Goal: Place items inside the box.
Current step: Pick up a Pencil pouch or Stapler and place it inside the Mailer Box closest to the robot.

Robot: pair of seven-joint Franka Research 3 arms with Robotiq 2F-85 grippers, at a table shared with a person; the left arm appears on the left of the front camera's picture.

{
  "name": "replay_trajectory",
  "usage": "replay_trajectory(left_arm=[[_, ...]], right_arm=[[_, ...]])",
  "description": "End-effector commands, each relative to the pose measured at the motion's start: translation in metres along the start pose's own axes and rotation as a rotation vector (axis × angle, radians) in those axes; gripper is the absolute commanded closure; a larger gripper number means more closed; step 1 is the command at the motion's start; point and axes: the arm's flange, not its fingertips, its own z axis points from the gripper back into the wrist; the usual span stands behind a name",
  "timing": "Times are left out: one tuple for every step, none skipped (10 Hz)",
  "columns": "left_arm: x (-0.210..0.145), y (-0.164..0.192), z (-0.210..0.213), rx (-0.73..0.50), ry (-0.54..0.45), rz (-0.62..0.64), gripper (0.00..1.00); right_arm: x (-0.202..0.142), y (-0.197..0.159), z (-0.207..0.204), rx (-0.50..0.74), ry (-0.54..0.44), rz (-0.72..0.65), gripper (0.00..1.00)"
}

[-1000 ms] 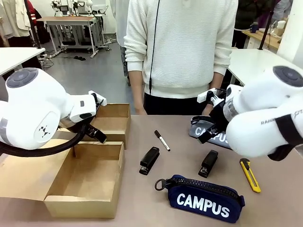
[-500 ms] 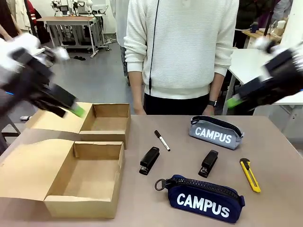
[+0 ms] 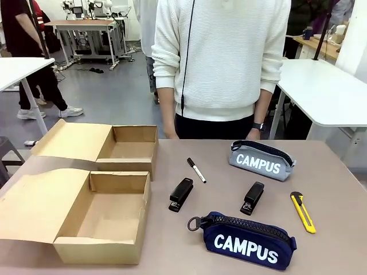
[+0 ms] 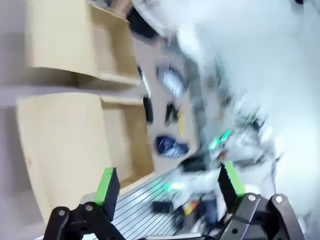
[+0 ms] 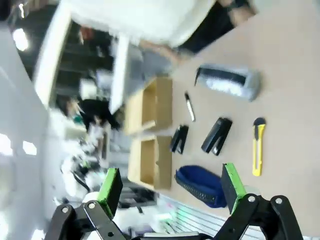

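Observation:
Two open cardboard boxes stand at the table's left, a near one [image 3: 97, 251] and a far one [image 3: 135, 166], both holding nothing. To their right lie two black staplers [image 3: 181, 194] [image 3: 252, 197], a black marker pen [image 3: 196, 170], a yellow utility knife [image 3: 303, 212], a navy CAMPUS pouch [image 3: 243, 239] and a grey CAMPUS pouch [image 3: 262, 161]. My left gripper [image 4: 169, 182] is open and high above the table, the boxes [image 4: 125, 140] far below it in a blurred picture. My right gripper [image 5: 171, 184] is open too, well above the navy pouch [image 5: 200, 184], staplers [image 5: 216, 135] and knife [image 5: 257, 146].
A person in a white sweater [image 3: 221, 63] stands at the table's far edge, arms at their sides. The box lids [image 3: 40, 200] lie folded out to the left. White tables [image 3: 324, 86] stand behind on both sides.
Both arms have swung up and away from the table and left the front view. The items and boxes have not moved.

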Motion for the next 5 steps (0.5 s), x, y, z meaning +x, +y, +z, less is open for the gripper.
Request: replay_trajectory(left_arm=[[-0.014,0.036,-0.050,-0.141,-0.167,0.201,0.00],[-0.026,0.043,-0.070,-0.156,-0.211,0.274,0.00],[-0.024,0.039,-0.087,-0.124,-0.222,0.261,0.00],[0.013,0.053,0.004,-0.099,-0.152,0.248,0.00],[0.013,0.053,0.004,-0.099,-0.152,0.248,0.00]], right_arm=[[-0.028,-0.054,-0.012,0.103,-0.093,-0.077,0.00],[-0.030,-0.068,-0.007,0.084,-0.122,-0.127,0.00],[-0.032,-0.071,-0.008,0.006,-0.169,-0.123,0.00],[0.000,-0.062,0.032,0.058,-0.117,-0.136,0.00],[0.000,-0.062,0.032,0.058,-0.117,-0.136,0.00]])
